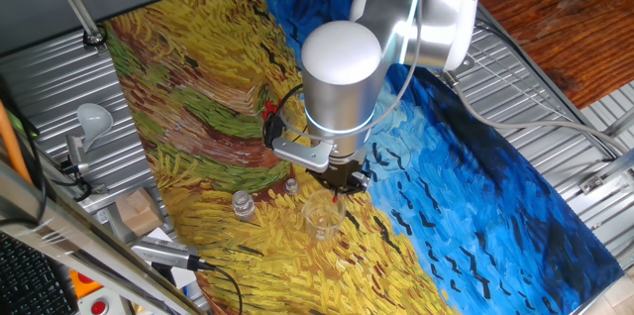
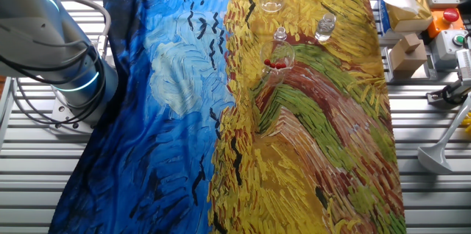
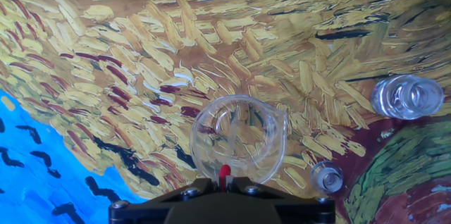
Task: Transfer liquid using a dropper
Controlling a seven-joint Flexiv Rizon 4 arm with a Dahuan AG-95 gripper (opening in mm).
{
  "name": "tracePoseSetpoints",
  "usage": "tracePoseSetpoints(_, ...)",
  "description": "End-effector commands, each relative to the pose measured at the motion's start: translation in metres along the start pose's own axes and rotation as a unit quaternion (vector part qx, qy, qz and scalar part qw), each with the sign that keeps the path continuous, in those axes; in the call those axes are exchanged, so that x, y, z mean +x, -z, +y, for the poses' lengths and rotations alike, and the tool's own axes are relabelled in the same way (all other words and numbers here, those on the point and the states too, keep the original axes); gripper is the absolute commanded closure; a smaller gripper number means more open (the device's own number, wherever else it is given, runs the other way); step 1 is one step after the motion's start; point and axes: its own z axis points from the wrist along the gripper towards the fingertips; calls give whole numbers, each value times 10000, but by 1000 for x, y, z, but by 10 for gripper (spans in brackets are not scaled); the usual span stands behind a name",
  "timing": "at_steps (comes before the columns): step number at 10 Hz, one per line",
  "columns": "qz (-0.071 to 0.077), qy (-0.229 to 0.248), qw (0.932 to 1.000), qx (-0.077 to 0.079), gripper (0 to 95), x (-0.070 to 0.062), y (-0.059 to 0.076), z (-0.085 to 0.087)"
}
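Hanging straight over the clear glass beaker [image 3: 238, 138], the black two-finger gripper [image 3: 224, 182] seems clamped on a slim red-bulbed dropper [image 3: 224, 175]. Its long axis looks vertical, tip toward the beaker mouth, though mostly hidden.

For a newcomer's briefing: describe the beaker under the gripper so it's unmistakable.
On the yellow half of the painted cloth, look below the gripper and its red-bulbed dropper. The beaker there is wide, clear and open-mouthed; the two glass vials beside it are narrower.
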Motion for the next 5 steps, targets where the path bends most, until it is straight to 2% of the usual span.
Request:
tracePoseSetpoints(1, 17, 2, 10000, 16, 950, -1, -1, 0)
tracePoseSetpoints(5, -7, 21, 10000, -3, 950, -5, -5, 2)
